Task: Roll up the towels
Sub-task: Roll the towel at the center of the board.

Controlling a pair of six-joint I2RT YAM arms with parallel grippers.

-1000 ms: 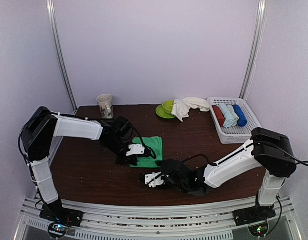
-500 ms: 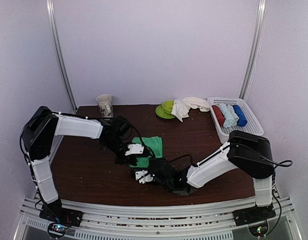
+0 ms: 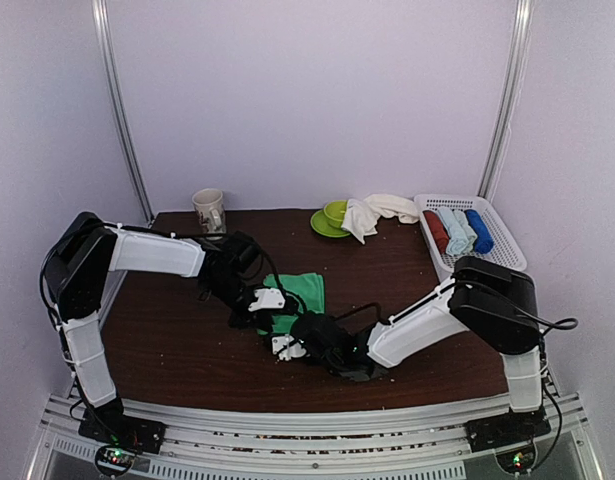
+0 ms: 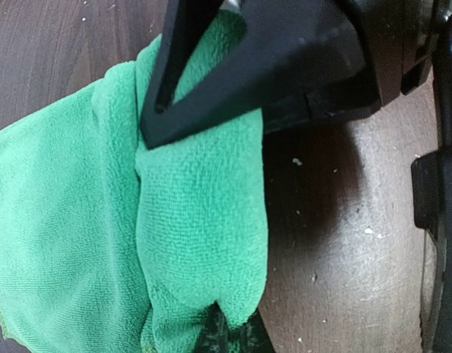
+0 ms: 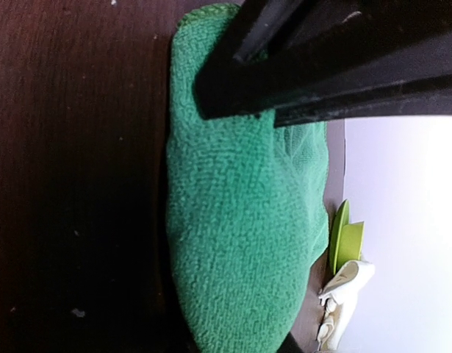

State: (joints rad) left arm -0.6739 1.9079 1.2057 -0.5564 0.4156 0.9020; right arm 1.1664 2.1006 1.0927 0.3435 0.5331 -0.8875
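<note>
Nearest, the right pincer (image 3: 284, 347) meets the green towel (image 3: 307, 288) at its front edge on the table (image 3: 167, 330); whether it grips, I cannot tell. The left pincer (image 3: 268, 299) is clenched on the fold. Rolling looks barely begun; next, tuck the edge evenly. The cream towel (image 3: 372, 212) lies far back.

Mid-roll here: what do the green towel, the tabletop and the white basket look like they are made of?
green towel: soft microfibre or terry-type cloth, matte; a fine looped nap shows in both wrist views.
tabletop: dark brown wood or wood-look laminate, slight sheen; faint grain and pale specks show up close.
basket: probably white moulded plastic; its walls are a stiff perforated grid.
</note>
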